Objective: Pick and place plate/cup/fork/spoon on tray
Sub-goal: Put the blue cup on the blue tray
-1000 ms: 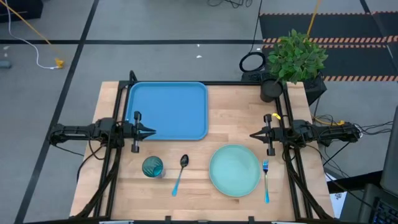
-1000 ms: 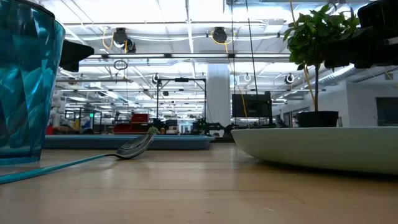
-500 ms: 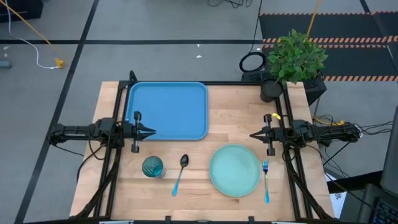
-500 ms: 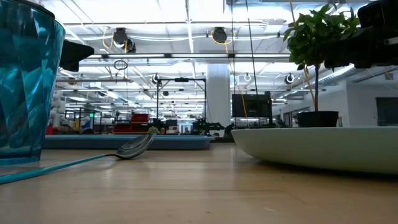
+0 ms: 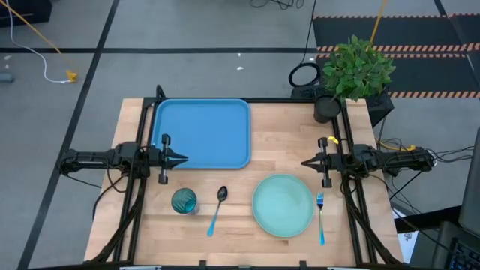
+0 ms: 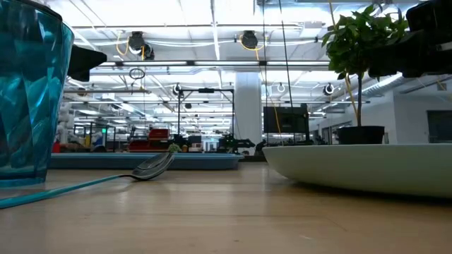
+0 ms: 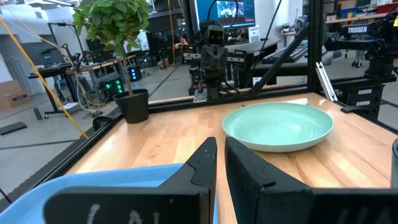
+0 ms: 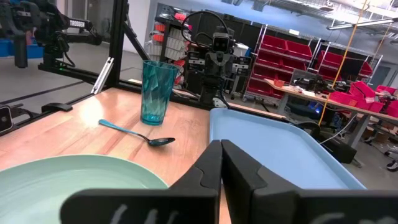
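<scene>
The blue tray (image 5: 202, 133) lies flat at the table's far left. The mint-green plate (image 5: 283, 205) lies near the front right, with the blue-handled fork (image 5: 321, 217) flat on the table to its right. The teal cup (image 5: 184, 201) stands upright at the front left, and the spoon (image 5: 217, 208) lies just right of it. My left gripper (image 5: 184, 158) is shut and empty over the tray's near-left corner. My right gripper (image 5: 304, 162) is shut and empty beyond the plate's far edge.
A potted plant (image 5: 352, 71) in a dark pot stands at the table's far right corner. Bare wood lies between the tray and the plate. Black frame rails (image 5: 142, 172) run along both sides of the table.
</scene>
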`<state>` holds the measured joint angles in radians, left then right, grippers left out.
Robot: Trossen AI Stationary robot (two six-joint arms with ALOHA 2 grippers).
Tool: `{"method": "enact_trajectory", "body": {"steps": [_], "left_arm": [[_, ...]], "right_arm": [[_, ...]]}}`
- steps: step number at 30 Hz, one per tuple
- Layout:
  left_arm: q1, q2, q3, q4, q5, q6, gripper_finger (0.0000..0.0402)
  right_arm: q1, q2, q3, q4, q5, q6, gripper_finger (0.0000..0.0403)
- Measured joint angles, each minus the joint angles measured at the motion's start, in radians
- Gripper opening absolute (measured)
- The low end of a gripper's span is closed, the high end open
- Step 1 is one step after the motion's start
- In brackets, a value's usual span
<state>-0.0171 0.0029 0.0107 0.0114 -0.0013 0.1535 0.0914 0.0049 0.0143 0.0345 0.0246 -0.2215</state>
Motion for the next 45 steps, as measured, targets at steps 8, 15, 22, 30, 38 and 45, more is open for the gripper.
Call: {"method": "enact_trajectory", "body": {"steps": [8,15,22,30,38,45], "left_arm": [[0.0,0.0,0.0,0.0,0.0,-0.001,0.0037],[0.0,0.0,0.0,0.0,0.0,-0.001,0.0037],[0.0,0.0,0.0,0.001,0.0,-0.011,0.0037],[0.0,0.003,-0.002,0.114,-0.003,-0.05,0.0037],[-0.002,0.024,0.087,0.194,-0.003,-0.234,0.0037],[-0.069,0.173,0.257,0.138,0.097,-0.343,0.0037]], "right_arm": [[0.0,0.0,0.0,0.0,0.0,0.0,0.0],[0.0,0.0,0.0,0.0,0.0,0.0,0.0],[0.0,0.0,0.0,0.0,0.0,0.0,0.0],[0.0,0.0,0.0,0.0,0.0,0.0,0.0],[0.0,0.0,0.0,0.004,0.0,0.0,0.0],[0.0,0.0,0.0,0.012,0.007,-0.003,0.0]]}}
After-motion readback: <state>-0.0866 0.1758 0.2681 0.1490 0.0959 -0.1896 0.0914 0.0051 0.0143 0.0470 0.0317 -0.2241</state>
